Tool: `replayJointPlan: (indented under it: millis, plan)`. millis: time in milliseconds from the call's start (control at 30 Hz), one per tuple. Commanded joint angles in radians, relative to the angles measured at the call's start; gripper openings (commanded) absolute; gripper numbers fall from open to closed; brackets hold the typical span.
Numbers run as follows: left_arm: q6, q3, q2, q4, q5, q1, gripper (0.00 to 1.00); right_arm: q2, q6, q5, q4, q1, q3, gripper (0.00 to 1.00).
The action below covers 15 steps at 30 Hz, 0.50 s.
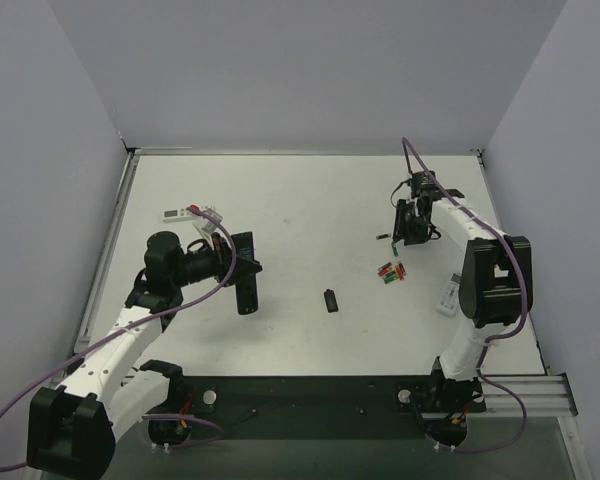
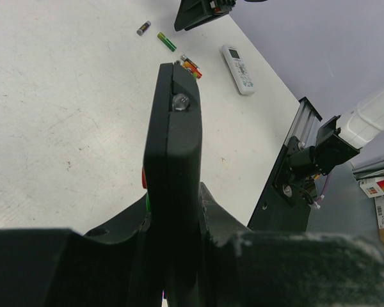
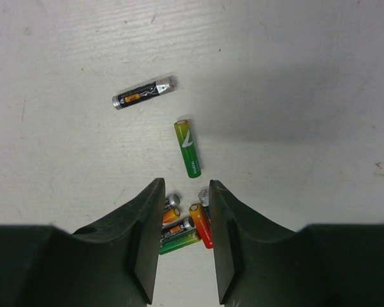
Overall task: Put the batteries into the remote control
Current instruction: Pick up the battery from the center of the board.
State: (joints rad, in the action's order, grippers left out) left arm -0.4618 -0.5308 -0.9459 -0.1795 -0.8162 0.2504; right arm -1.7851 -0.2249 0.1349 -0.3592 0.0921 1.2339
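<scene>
The left gripper [image 2: 175,214] has its jaws closed on the remote [image 2: 176,128], clamping it across its thickness near its middle. The remote sits edge-on to the wrist camera, over the left half of the table [image 1: 310,200]. The right gripper [image 3: 184,192] hangs over the batteries [image 3: 187,225] at the table's right side, jaws parted to a narrow gap and gripping nothing; most cells lie in a touching cluster, with a green cell [image 3: 187,148] and a dark cell [image 3: 144,93] lying apart beyond it.

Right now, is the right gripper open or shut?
Open: the right gripper has its fingers apart, batteries visible on the table through the gap.
</scene>
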Motion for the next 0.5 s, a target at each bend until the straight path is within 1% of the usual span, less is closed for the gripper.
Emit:
replayJointPlan:
  millis: [0,33,200,467]
  plan:
    - [0.021,-0.043,-0.001,-0.029,-0.023,-0.014,0.0,-0.043,0.03,-0.015,-0.041,0.0,0.075,0.29]
    - [0.02,-0.043,-0.001,-0.029,-0.021,-0.014,0.0,-0.053,0.032,-0.014,-0.044,0.0,0.081,0.27]
    - [0.018,-0.043,-0.007,-0.031,-0.024,-0.017,0.0,-0.108,0.045,-0.004,-0.061,0.001,0.114,0.22]
    - [0.008,-0.04,-0.022,-0.043,-0.037,-0.02,0.0,-0.146,0.061,-0.004,-0.084,0.011,0.141,0.22]
